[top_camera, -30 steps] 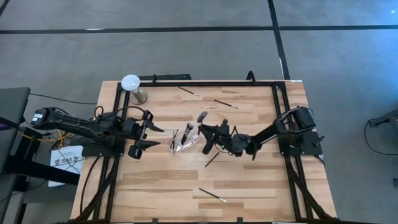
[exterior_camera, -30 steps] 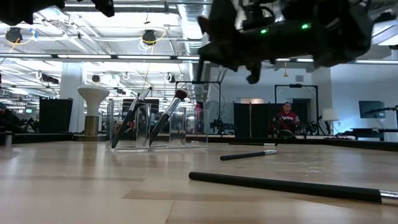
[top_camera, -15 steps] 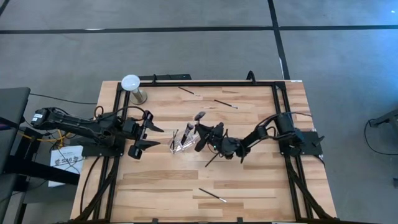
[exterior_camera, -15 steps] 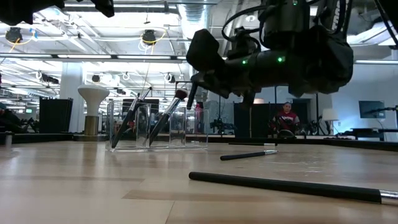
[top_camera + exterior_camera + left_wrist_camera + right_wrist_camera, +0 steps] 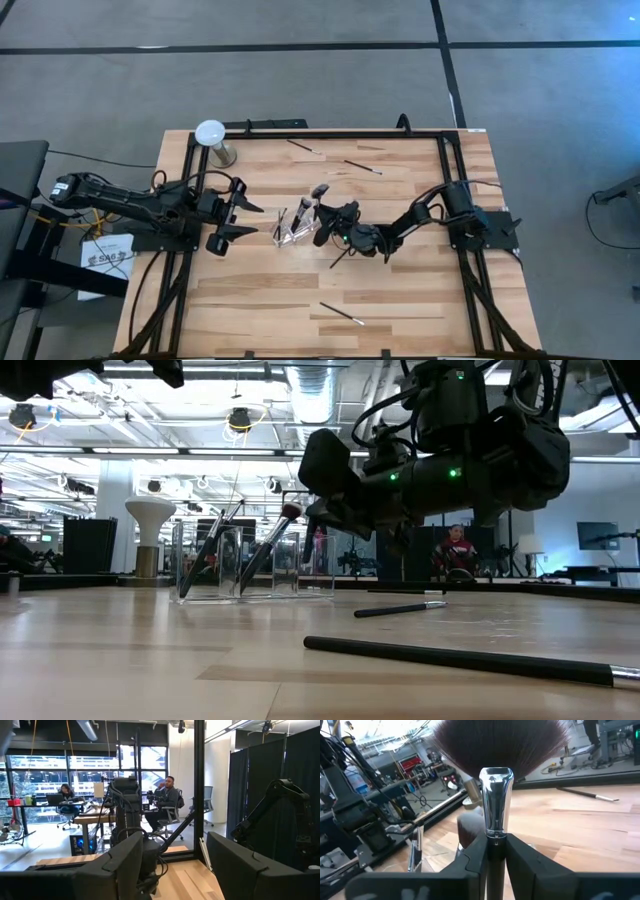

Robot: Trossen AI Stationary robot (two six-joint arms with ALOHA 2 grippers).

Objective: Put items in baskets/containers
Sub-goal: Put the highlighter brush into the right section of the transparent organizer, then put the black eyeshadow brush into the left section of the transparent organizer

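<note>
It was a robotics lab: exposed ceiling ducts (image 5: 300,385), black curtains (image 5: 260,795), people seated at desks (image 5: 95,817) and other robot arms (image 5: 280,810) stood beyond the wooden table (image 5: 400,270).

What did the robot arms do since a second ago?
The right end effector, shut on the fan brush, dipped lower. The left end effector stayed open and still beside the cup. The loose brushes did not move.
</note>
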